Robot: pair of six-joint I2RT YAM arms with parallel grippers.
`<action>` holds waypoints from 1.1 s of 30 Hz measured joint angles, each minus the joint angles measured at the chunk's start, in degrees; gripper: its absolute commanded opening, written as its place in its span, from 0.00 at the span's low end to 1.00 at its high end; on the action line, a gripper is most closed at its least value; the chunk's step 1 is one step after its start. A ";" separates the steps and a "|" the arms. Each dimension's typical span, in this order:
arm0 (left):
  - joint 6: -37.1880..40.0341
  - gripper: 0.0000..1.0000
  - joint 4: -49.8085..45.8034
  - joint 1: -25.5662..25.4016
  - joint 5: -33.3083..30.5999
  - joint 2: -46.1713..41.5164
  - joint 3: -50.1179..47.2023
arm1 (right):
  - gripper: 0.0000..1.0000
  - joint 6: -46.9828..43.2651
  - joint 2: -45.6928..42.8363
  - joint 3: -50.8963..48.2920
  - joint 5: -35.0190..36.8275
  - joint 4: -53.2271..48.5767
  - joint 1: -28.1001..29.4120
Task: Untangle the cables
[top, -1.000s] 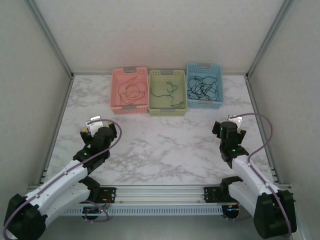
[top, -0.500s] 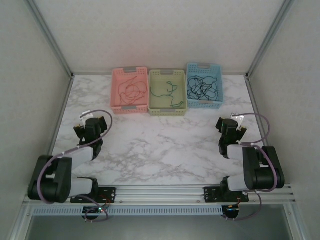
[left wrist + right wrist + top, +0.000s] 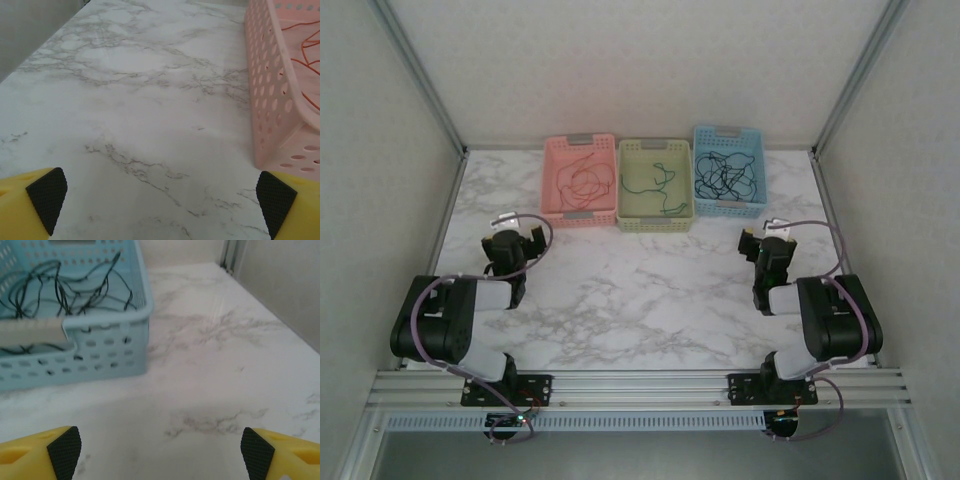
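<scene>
Marble-patterned table (image 3: 640,300), pale walls on three sides.

Baskets: 3, in a row at the far edge, side by side. Pink basket (image 3: 547,185) on the left, green basket (image 3: 655,224) in the middle, blue basket (image 3: 730,210) on the right.

Cables: sorted by colour, 1 bunch per basket. Red cables (image 3: 582,180) lie in the pink basket, green cables (image 3: 650,183) in the green one, dark cables (image 3: 725,175) in the blue one. All lie in loose loops and the strands within each bunch overlap too much to count. The dark bunch looks the densest and the green the sparsest. No cable lies on the open table.

Arms: 2, both folded back near their bases, well apart from each other, each on its own side of the table.

Left gripper (image 3: 160,200): low over bare marble, near the pink basket's outer corner. 2 black pads (image 3: 47,197) sit at opposite edges of the wrist view. Jaws spread wide, nothing between them, nothing held.

Right gripper (image 3: 161,450): low over bare marble, near the front right corner of the blue basket and short of it. Jaws wide apart, only table between them, nothing held.
</scene>
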 measured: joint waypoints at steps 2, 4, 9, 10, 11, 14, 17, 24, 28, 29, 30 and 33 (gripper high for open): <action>0.00 1.00 0.00 0.02 0.42 0.00 0.00 | 0.92 -0.37 0.48 0.59 -0.59 -1.60 -0.02; -0.02 1.00 -0.02 0.35 1.33 0.00 0.00 | 0.99 -0.79 0.57 1.31 -1.03 -2.23 -0.07; -0.02 1.00 -0.02 1.29 2.62 0.00 0.00 | 0.99 -0.83 0.57 2.16 -2.01 -2.73 -0.20; -0.02 1.00 -0.02 1.29 2.78 0.00 0.00 | 0.99 -0.83 0.57 2.16 -2.19 -2.75 -0.20; -0.02 1.00 -0.02 1.27 2.93 0.00 0.00 | 0.99 -0.85 0.57 2.16 -2.21 -2.78 -0.20; -0.02 1.00 -0.02 1.27 3.04 0.00 0.00 | 0.99 -0.83 0.57 2.16 -2.21 -2.78 -0.20; -0.02 1.00 -0.02 1.27 3.04 0.00 0.00 | 0.99 -0.83 0.57 2.16 -2.23 -2.75 -0.20; -0.02 1.00 -0.02 1.27 3.04 0.00 0.00 | 0.99 -0.83 0.57 2.16 -2.23 -2.75 -0.20; -0.02 1.00 -0.02 1.27 3.04 0.00 0.00 | 0.99 -0.85 0.57 2.19 -2.32 -2.89 -0.20; -0.02 1.00 -0.02 1.27 3.04 0.00 0.00 | 0.99 -0.85 0.57 2.27 -2.49 -3.15 -0.28; -0.02 1.00 -0.02 1.27 3.04 0.00 0.00 | 0.99 -0.83 0.57 2.36 -2.89 -3.43 -0.42; -0.02 1.00 -0.02 1.27 3.04 0.00 0.00 | 0.99 -0.83 0.57 2.49 -3.76 -3.67 -0.90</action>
